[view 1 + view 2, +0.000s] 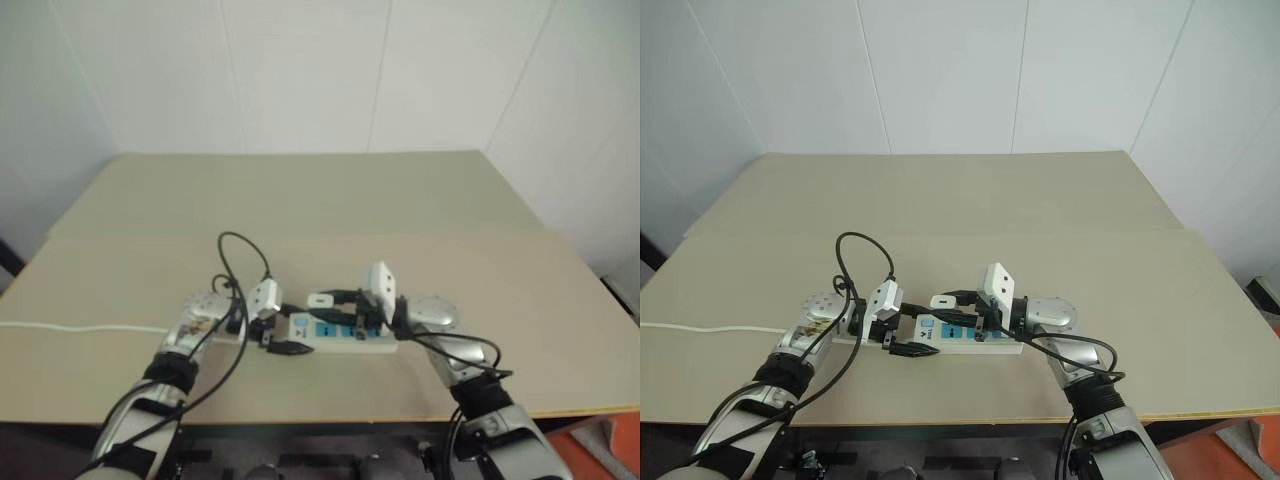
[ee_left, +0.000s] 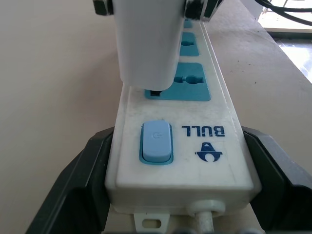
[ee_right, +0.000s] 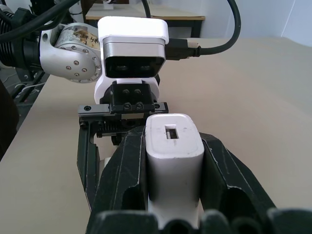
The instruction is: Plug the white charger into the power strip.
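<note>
White charger [image 3: 173, 156]: small plain white block, rounded corners, one small rectangular slot in its top face. It sits clenched between the two black fingers [image 3: 228, 180] of the right tool [image 3: 174, 168]. From the left wrist it hangs directly over the power strip [image 2: 180, 156], lower end right at the first blue socket face next to the switch; cannot tell if the prongs are seated.

Power strip: long white bar, blue socket faces in a row, pale blue rocker switch [image 2: 156, 142] at one end, "BULL" logo printed beside it, thin white cord [image 1: 80, 327] running off toward the left edge. The left tool [image 2: 180, 195] is clamped on the switch end, a black finger on each long side. The strip lies flat, near the front edge of the surface [image 1: 330, 200], between the two arms.

Surface: beige matte tabletop, wide, otherwise bare. A black cable [image 1: 240, 255] loops up above the left wrist.

Room: plain white panelled walls [image 1: 300, 70] with thin vertical seams behind the surface, and a bit of orange at the lower right corner.
</note>
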`<act>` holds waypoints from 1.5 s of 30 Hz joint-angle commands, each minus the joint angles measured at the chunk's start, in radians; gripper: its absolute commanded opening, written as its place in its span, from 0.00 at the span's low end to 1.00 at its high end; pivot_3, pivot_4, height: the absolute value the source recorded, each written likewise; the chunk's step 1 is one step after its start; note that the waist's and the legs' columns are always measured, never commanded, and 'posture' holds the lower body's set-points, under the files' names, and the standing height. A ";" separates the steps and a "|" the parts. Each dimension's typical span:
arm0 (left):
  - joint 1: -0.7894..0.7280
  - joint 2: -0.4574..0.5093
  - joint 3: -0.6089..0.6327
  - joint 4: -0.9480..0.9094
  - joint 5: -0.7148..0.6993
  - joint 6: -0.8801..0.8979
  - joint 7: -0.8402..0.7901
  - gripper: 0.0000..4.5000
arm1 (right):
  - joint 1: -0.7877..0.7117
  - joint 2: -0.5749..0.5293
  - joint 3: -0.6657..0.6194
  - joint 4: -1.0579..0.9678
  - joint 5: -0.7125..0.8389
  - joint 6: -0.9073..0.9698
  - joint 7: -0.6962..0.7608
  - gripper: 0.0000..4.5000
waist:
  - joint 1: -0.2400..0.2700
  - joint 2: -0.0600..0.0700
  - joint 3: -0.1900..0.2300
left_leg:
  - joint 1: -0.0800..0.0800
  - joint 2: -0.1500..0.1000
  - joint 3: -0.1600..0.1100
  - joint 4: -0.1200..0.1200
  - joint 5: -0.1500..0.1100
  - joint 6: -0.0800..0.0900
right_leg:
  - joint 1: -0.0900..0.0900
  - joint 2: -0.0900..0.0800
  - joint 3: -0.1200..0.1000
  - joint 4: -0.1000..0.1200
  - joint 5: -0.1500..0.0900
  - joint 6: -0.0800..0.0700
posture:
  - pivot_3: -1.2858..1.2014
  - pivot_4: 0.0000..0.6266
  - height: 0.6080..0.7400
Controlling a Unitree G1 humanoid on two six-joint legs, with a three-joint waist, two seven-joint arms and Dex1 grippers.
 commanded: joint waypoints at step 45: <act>0.029 0.024 -0.055 -0.008 0.049 0.002 -0.041 0.74 | -0.002 0.036 -0.068 -0.068 0.086 0.088 -0.012 0.26 | -0.002 0.000 0.000 | 0.003 0.000 -0.001 -0.002 0.000 0.000 | 0.003 0.000 0.000 -0.001 -0.002 0.000 | 0.52 0.24 1.00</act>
